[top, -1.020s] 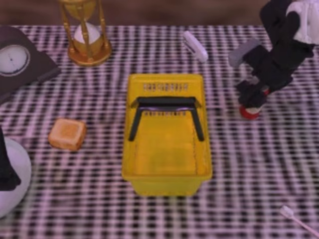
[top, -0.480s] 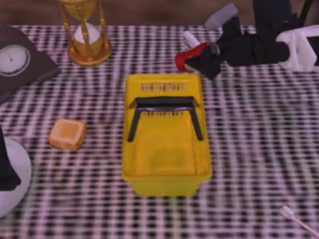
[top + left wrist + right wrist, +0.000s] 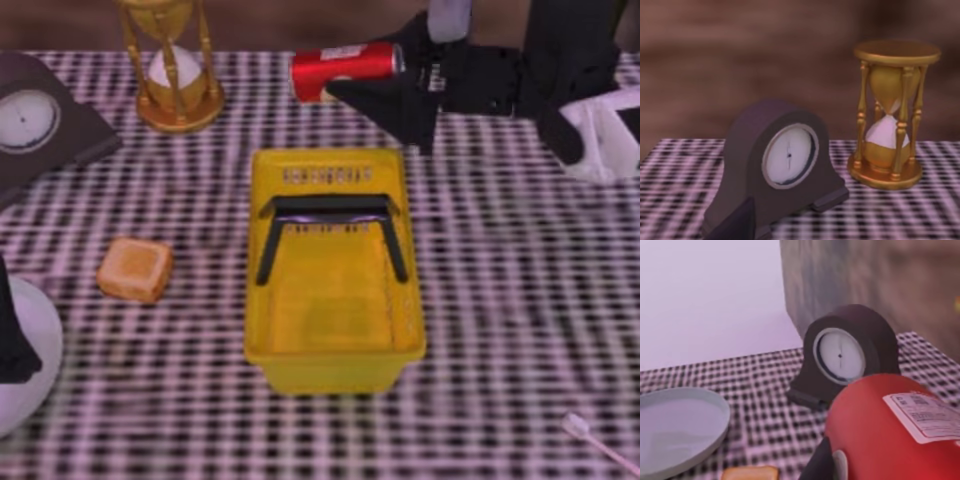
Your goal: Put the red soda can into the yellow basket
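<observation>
So the right hand (image 3: 385, 85) is up in the air past the far end of the yellow basket (image 3: 335, 340), pinching the red soda can (image 3: 345, 70) between its black fingers (image 3: 400, 105). The can's lying sideways in that grip, sticking out toward the left side of the bench (image 3: 520, 300), and it's not over the basket opening, more just beyond the far rim. From the right wrist camera the can (image 3: 890, 440) fills the near corner, white label patch showing.

Just below the hand the basket sits mid-bench with its dark grey handles (image 3: 333, 230) folded down across the far half. Further left of the can there's a gold hourglass (image 3: 172, 70), then a dark mantel clock (image 3: 35, 120) at the far left edge. A piece of toast (image 3: 135, 268) lies left of the basket, well apart from it. A white toothbrush-looking thing (image 3: 600, 443) is way off in the near right corner.

Left hand just shows a dark fingertip; that arm's parked at the near left edge by the white plate, its wrist cam looking at the clock (image 3: 777, 175) and hourglass (image 3: 892, 115).
</observation>
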